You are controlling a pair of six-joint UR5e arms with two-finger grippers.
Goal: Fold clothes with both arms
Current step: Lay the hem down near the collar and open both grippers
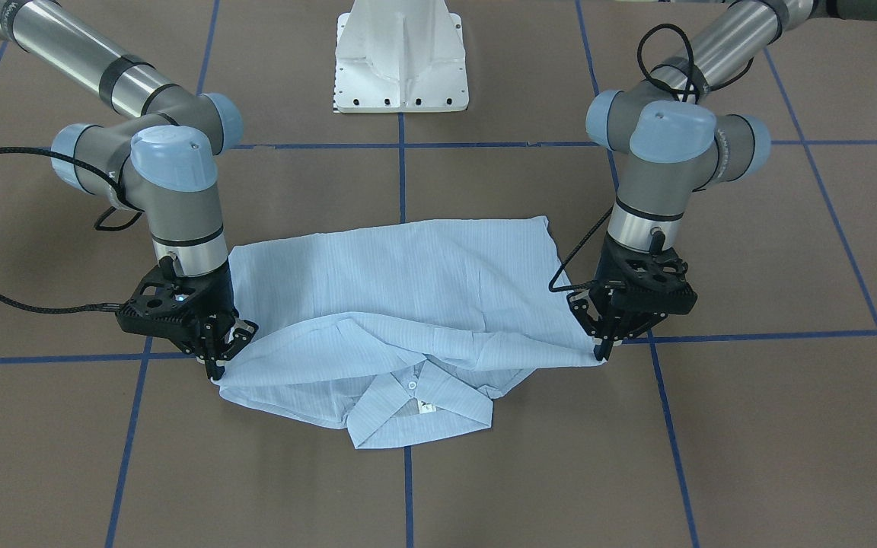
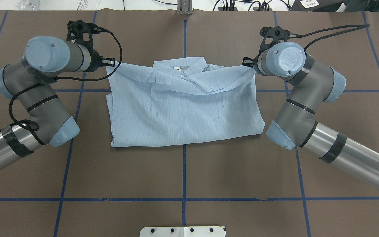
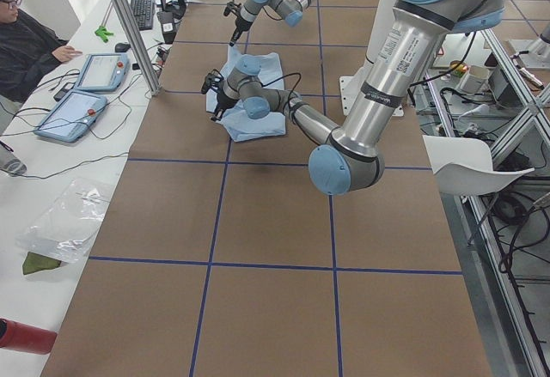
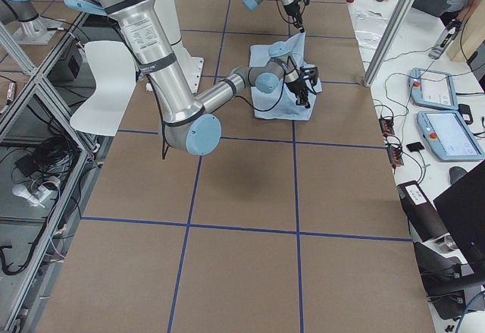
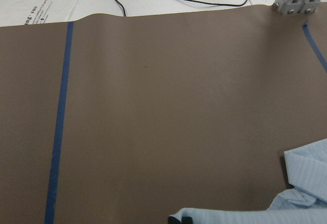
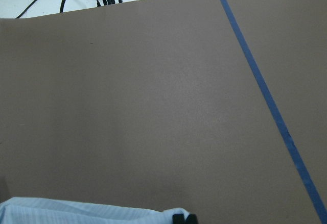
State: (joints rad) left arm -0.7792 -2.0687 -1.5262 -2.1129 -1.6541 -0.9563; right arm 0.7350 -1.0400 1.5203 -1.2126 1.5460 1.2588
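**Lay the Shirt Edge Down Flat**

The light blue shirt [image 1: 408, 281] lies in the middle of the brown surface [image 1: 751, 457], out in front of my base. My left claw [image 1: 603, 350] is pinched tight on one corner of the shirt's top layer. My right claw [image 1: 217, 369] is pinched tight on the other corner. Both corners are on the far side of the shirt, by the collar [image 1: 417, 407]. Both claws are low, close to the surface.

I think I am in the middle of a fold, with the held edge going over toward the collar. The edge droops in the middle between my claws, so it is not straight.

To do this well, I think I should pull my claws a little apart, left and right, so the edge goes straight. I should not pull too hard, because the thin cloth could slip out or drag the layer under it. Then both claws should go down together, at the same height. I should let go only when the cloth rests flat. If one claw lets go early, the fold could end up crooked.
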